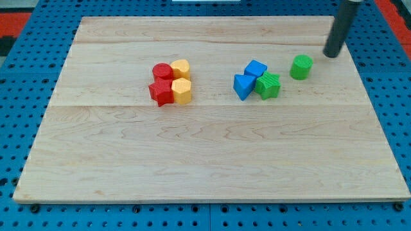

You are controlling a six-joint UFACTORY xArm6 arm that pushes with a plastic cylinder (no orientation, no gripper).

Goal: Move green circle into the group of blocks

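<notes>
The green circle [300,67] stands alone on the wooden board [212,160], toward the view's upper right. My tip [332,55] is just to its right and slightly above, apart from it by a small gap. To the circle's left is a touching cluster: a blue cube [255,68], a blue triangular block [243,86] and a green star [268,85]. Further left is a second tight cluster: a red circle [162,70], a red star [161,92], a yellow rounded block [181,68] and a yellow hexagon [182,91].
The board lies on a blue perforated base [398,96] that shows on all sides. The board's right edge is close to my tip.
</notes>
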